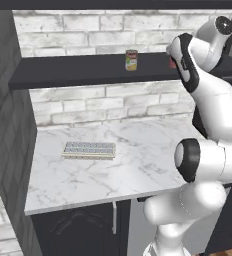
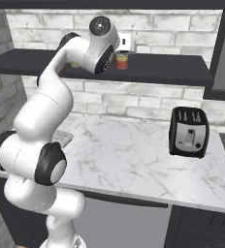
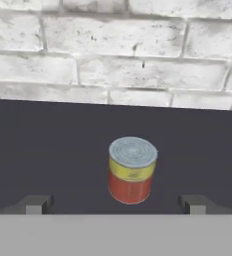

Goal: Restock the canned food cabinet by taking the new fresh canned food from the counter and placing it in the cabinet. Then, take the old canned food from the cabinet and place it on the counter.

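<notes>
Two dark fingertips of the gripper point(image 3: 115, 204) are standing wide apart, holding nothing, with the squat red-orange can point(image 3: 132, 170) resting upright between them on the long black shelf board point(image 3: 48, 145), brick wall at twelve o'clock. Judging by this, backing straight out is keeping the can from tipping.

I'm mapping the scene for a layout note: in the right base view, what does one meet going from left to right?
White robot arm → squat red-orange can with a pale lid on the long dark wall shelf → black and silver toaster on the white marble counter.
</notes>
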Controlling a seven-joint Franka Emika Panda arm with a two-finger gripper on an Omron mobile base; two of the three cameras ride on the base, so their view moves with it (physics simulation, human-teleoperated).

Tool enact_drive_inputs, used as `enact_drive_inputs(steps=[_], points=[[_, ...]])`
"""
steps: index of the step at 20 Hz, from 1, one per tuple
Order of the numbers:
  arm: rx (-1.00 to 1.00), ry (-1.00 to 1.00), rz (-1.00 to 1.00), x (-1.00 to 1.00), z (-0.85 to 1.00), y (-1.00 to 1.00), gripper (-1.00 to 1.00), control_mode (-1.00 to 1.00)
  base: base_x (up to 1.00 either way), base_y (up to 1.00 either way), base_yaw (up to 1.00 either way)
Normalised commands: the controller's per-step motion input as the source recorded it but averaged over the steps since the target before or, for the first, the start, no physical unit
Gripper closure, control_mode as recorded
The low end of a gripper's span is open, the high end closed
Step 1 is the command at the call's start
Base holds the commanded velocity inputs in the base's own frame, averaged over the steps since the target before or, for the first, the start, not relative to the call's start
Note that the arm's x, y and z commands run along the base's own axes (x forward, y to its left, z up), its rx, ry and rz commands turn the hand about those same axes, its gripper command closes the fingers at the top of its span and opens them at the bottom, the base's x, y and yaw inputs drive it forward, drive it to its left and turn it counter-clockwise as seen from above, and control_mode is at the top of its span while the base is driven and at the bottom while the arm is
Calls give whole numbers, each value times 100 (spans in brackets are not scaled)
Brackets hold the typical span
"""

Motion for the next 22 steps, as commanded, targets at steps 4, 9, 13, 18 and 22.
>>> enact_drive_inputs(steps=[4,9,13,18,22], points=[[0,-3,0,-76,22,66,-100,-100,0,0,0],[0,0,0,-22,32,99,-100,-100,0,0,0],[0,17,0,-2,-2,90,-100,-100,0,0,0],[6,31,0,5,-15,28,-100,-100,0,0,0],[5,3,3,0,-14,19,-100,-100,0,0,0]])
